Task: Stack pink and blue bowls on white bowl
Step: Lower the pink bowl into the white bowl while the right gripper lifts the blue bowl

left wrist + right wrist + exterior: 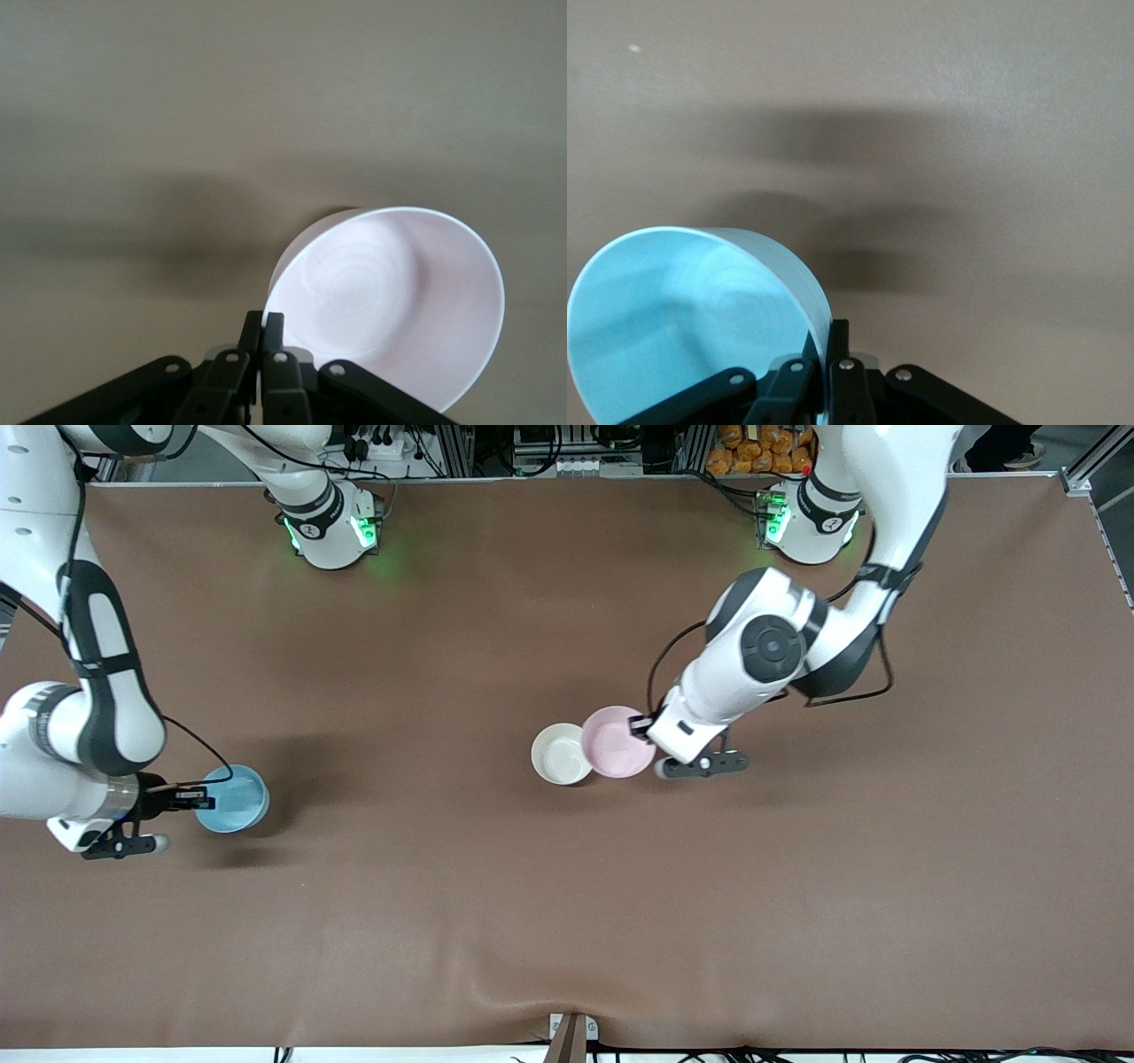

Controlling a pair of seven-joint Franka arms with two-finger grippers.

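Note:
My left gripper [640, 726] is shut on the rim of the pink bowl [617, 741], which it holds tilted beside the white bowl [562, 754]. The pink rim overlaps the white bowl's edge near the table's middle. In the left wrist view the fingers [274, 326] pinch the pink bowl's [390, 301] rim. The white bowl does not show there. My right gripper [202, 799] is shut on the rim of the blue bowl [233, 798] toward the right arm's end of the table. In the right wrist view its fingers [842, 335] clamp the blue bowl's [682, 328] wall, and the bowl's shadow lies apart from it.
A brown cloth [567, 903] covers the table, with a wrinkle near the front edge. A small bracket [571, 1036] stands at the middle of that edge. The arm bases [332, 527] [811, 522] stand along the edge farthest from the front camera.

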